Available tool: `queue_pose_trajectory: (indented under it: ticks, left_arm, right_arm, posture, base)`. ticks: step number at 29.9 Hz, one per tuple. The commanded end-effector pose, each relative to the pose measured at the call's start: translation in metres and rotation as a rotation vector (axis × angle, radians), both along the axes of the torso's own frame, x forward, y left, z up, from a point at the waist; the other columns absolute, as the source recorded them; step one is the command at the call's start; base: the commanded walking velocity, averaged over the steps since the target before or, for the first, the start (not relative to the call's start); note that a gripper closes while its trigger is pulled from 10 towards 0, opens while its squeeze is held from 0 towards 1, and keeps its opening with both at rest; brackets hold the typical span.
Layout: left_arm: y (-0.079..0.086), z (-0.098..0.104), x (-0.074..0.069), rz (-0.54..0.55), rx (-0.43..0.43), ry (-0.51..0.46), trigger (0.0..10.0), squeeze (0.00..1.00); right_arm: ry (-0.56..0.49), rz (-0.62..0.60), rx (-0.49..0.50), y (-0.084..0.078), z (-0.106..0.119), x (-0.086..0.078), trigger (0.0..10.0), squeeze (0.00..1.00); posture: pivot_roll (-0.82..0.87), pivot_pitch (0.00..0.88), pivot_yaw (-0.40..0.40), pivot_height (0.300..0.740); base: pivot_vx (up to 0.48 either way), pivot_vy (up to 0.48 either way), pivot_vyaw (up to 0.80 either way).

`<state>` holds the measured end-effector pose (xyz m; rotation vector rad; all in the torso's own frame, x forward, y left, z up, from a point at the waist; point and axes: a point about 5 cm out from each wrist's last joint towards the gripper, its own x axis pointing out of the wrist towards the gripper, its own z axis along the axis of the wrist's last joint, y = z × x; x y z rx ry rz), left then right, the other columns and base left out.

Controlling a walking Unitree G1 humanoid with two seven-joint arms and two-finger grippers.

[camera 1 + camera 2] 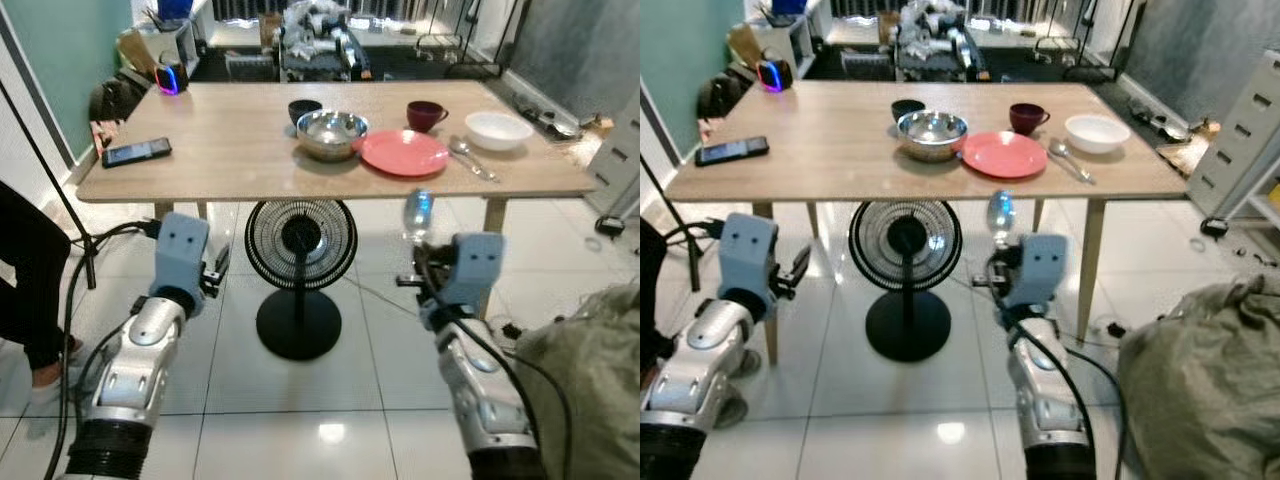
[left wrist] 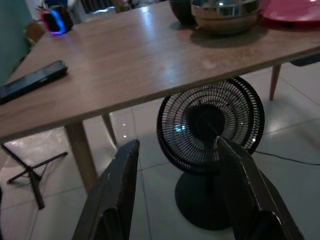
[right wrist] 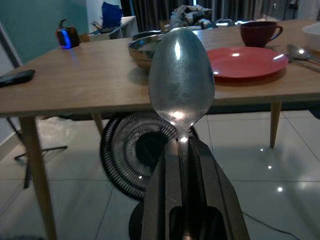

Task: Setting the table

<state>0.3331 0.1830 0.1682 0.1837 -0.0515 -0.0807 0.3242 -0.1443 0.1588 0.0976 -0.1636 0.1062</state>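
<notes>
A wooden table (image 1: 230,160) stands ahead of me. On it are a steel bowl (image 1: 331,133), a pink plate (image 1: 404,152), a maroon cup (image 1: 425,115), a white bowl (image 1: 498,130), a small dark bowl (image 1: 304,108) and a spoon (image 1: 470,158) lying right of the plate. My right gripper (image 3: 181,145) is shut on the handle of a second metal spoon (image 3: 181,85). That spoon stands upright with its bowl up, in front of and below the table's near edge. My left gripper (image 2: 177,145) is open and empty, low before the table's left part.
A black phone (image 1: 137,152) and a glowing speaker (image 1: 168,78) lie on the table's left side. A black floor fan (image 1: 300,270) stands under the table. A person's dark-clad leg (image 1: 25,280) is at far left. An olive cloth bundle (image 1: 590,390) lies at lower right.
</notes>
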Motion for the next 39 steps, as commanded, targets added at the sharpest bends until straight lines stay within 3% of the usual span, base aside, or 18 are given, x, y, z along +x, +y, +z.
queue_pose_trajectory:
  ticks: [1, 39]
  left_arm:
    - [-0.0009, -0.0038, -0.0014, 0.001, 0.008, 0.015, 10.0, 0.0]
    - [-0.0054, 0.0035, -0.0029, -0.038, 0.035, -0.022, 10.0, 0.0]
  right_arm:
    - [-0.005, -0.017, 0.001, -0.0056, 0.0002, -0.0003, 10.0, 0.0]
    - [-0.031, -0.017, 0.012, -0.0059, 0.0056, 0.0019, 10.0, 0.0]
  posture:
    - [0.03, 0.0, 0.09, 0.74]
    - [0.04, 0.0, 0.097, 0.74]
  base:
    - [0.48, 0.0, 0.0]
    - [0.449, 0.0, 0.0]
